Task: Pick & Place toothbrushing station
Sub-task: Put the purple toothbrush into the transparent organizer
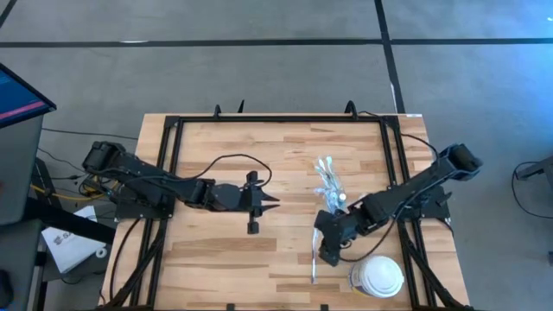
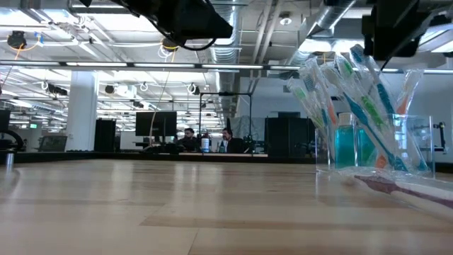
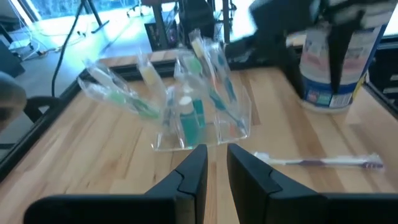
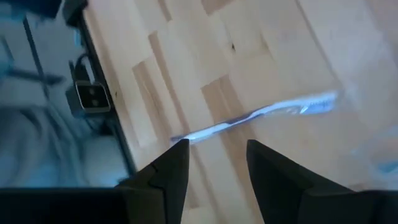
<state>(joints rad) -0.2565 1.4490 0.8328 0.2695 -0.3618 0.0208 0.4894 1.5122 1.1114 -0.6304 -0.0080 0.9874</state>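
Note:
The toothbrushing station is a small clear cup standing upright on the wooden table, right of centre. It is crammed with wrapped toothbrushes and holds a teal tube. One wrapped toothbrush lies flat on the table, nearer the front edge than the cup. My right gripper hovers open over this toothbrush, pointing steeply down, fingers either side of its handle end and above it. My left gripper hangs left of the cup, pointing at it, with a narrow gap and nothing between its fingers.
A large white round lidded container stands near the front right corner, close to the loose toothbrush. A black frame rail runs around the table. Bare wood lies left of the cup and in front of my left gripper.

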